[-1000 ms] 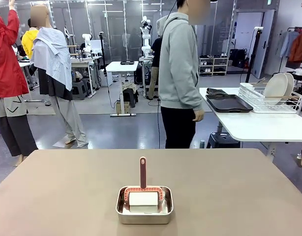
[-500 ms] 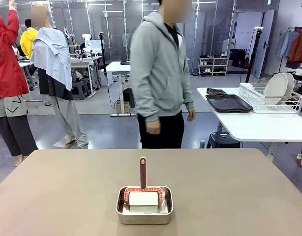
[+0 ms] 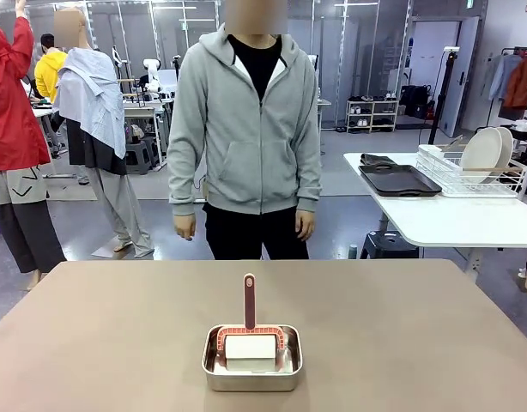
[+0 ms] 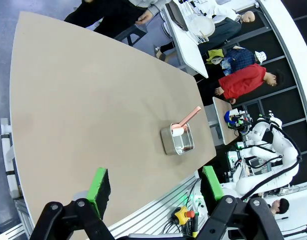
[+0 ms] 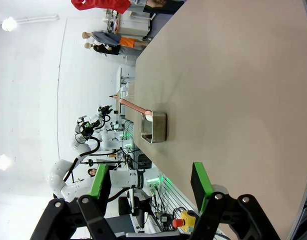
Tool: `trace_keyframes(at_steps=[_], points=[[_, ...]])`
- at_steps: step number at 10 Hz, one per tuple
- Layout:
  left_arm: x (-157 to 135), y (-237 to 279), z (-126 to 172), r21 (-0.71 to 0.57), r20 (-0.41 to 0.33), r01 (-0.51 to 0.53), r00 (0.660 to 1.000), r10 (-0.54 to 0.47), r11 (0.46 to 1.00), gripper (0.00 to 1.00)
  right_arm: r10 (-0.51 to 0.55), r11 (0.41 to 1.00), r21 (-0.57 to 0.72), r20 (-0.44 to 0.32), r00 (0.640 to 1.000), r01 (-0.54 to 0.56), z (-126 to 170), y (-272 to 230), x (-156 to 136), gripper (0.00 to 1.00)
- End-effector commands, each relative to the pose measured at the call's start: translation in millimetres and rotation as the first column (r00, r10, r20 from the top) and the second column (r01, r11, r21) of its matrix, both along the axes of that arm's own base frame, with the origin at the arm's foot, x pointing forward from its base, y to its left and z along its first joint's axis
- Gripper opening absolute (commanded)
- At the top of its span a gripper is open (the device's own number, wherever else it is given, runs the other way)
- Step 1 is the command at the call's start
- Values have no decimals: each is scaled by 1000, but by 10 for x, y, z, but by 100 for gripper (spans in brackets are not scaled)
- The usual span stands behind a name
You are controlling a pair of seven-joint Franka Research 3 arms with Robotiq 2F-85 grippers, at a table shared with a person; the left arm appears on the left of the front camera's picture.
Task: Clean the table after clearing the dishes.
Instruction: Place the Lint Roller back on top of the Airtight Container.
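Dishes parked off to the side, tabletop nearly bare

My left tool (image 4: 156, 185) and right tool (image 5: 148, 187) both hang spread wide above the near edge, pinching nothing. The brown tabletop (image 3: 401, 326) carries a steel pan (image 3: 251, 358) by its near edge, a red-handled roller (image 3: 249, 330) resting in it. Plates (image 3: 487, 151) and dark trays (image 3: 398, 180) sit on the white side table (image 3: 452, 219). A person (image 3: 249, 137) stands at the far edge.

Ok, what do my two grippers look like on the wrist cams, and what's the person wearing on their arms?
Both the left gripper and the right gripper have black jointed fingers ending in bright green pads. The person's sleeves are long, light grey, part of a zipped hooded jacket, with ribbed cuffs.
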State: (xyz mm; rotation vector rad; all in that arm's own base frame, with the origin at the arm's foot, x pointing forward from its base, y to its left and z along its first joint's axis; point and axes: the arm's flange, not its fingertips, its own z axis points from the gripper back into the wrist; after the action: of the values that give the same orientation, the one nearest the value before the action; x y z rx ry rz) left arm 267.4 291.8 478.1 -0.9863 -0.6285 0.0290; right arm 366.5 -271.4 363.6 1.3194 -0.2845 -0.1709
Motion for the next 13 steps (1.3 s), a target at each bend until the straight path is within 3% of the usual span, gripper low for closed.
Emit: trace_keyframes(at_steps=[1,13], points=[[-41,-29,24,-4,7,9,1000,-8,1000,93,6,1000,0,-6,1000,-6,34,25,-31,81],[-41,-29,24,-4,7,9,1000,-8,1000,93,6,1000,0,-6,1000,-6,34,25,-31,81]])
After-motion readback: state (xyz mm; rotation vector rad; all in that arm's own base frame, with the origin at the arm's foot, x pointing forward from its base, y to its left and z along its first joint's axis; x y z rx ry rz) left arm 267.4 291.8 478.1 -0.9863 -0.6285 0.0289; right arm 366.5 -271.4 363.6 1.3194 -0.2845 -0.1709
